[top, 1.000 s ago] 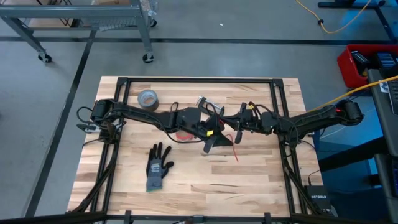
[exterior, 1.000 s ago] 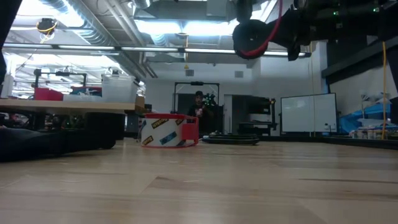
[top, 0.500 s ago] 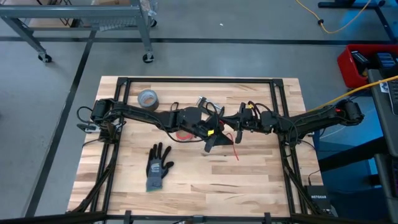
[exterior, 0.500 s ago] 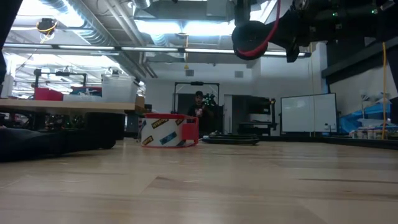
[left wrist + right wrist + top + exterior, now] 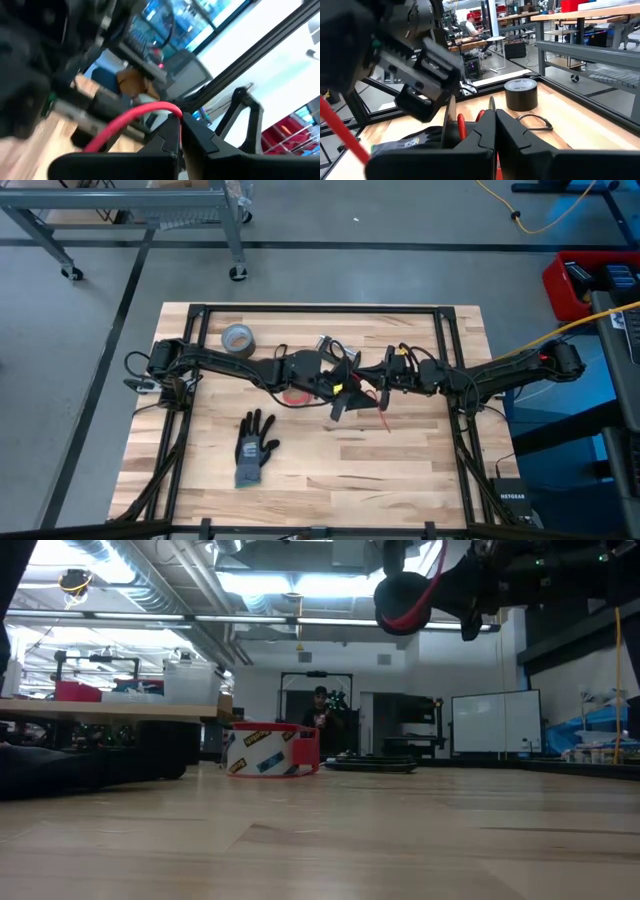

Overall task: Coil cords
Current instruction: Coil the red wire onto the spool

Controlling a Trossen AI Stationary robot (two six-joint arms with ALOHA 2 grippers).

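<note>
High view: both arms met over the middle of the bench (image 5: 300, 470). The left claw (image 5: 338, 402) and the right claw (image 5: 383, 383) each pinched the red cord (image 5: 381, 408), which was held up off the wood between them.

Change over the last second: the free red tail, which had hung straight down toward the near edge, swung out toward the right side, and the left claw drew slightly in toward its own arm. In the low view the red cord (image 5: 412, 602) curved more openly around the dark claw body than it did before. Judged from this, a turn of the coil was being formed in the air; the coil was not yet complete, since a loose tail remained.

Claw state: in the left wrist view the fingers stood nearly together with the red cord (image 5: 131, 119) running into the narrow gap. In the right wrist view the fingers also stood nearly together, red cord (image 5: 342, 131) passing beside them.

Count:
- Red cord: one, held aloft at bench centre.
- Black cord (image 5: 534, 121): one, looped, lying on the bench just beside the grey tape roll.
- Grey tape roll (image 5: 237, 337): one.
- Red-edged tape ring (image 5: 270, 749): one.
- Glove (image 5: 255, 448): one, near the front left.
</note>
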